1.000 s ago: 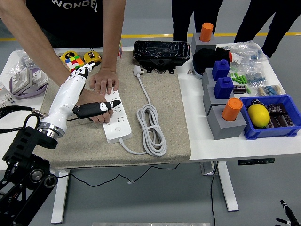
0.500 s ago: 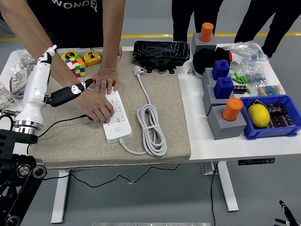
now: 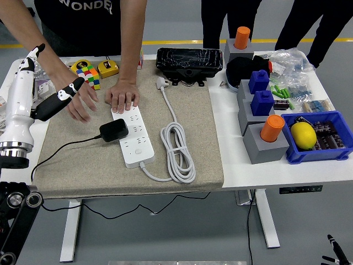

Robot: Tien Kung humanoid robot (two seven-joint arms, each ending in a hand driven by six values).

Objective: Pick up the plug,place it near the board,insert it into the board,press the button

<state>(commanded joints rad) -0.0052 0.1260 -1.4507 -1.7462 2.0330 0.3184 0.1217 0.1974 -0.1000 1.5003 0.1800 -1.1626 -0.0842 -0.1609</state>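
Observation:
The black plug (image 3: pixel 114 130) lies on the beige mat (image 3: pixel 187 110), touching the left edge of the white power board (image 3: pixel 135 138). Its cable trails left across the mat. My left hand (image 3: pixel 52 88) is raised at the table's far left, well away from the plug, fingers spread and holding nothing. One hand of the person (image 3: pixel 122 95) presses on the board's far end. The person's other hand (image 3: pixel 81 102) hovers just left of the plug, close to my left hand. Only a sliver of my right hand (image 3: pixel 335 249) shows at the bottom right corner.
The board's white cord lies coiled (image 3: pixel 177 150) on the mat to its right. A black case (image 3: pixel 189 59) stands at the back. Grey blocks with orange and blue pegs (image 3: pixel 263 135) and a blue bin (image 3: pixel 320 138) fill the right side. A colour cube (image 3: pixel 88 74) sits back left.
My left hand has pulled back from over the board to the far left and risen. The person's hand has lifted off the plug, which now lies uncovered beside the board.

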